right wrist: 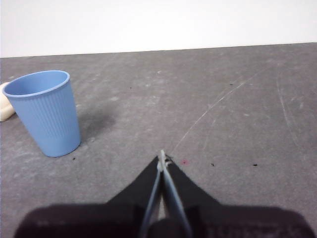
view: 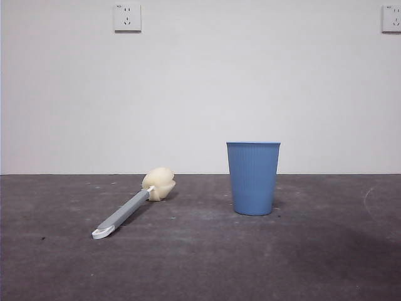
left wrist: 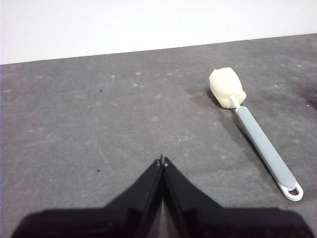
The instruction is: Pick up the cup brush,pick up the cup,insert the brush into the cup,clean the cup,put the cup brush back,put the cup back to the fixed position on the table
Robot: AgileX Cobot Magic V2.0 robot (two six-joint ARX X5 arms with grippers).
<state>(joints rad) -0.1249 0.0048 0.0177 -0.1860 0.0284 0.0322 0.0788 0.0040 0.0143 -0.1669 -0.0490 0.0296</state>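
Nothing is lifted yet: the brush (view: pixel 133 205) lies flat on the surface (view: pixel 200 263), sponge head toward the wall and white loop toward the camera, while the cup (view: pixel 253 178) stands upright and well apart from it. The left pincer (left wrist: pixel 162 161) hangs over bare surface with its jaws clenched and empty, the brush off to one side; the right pincer (right wrist: pixel 162 157) is likewise clenched on nothing, the cup (right wrist: pixel 44 112) near but not touching.

The first step looks to be the brush, and the left arm is the one placed for it. To do it well, the jaws should spread before coming down, and turn so they straddle the grey handle (left wrist: pixel 262 146) across its width rather than along it. Mid-handle seems the best hold (the sponge would squash, the loop gives little purchase), leaving enough length free to reach the cup's bottom. The handle lies low on the surface, so the descent should be gentle to avoid nudging it away
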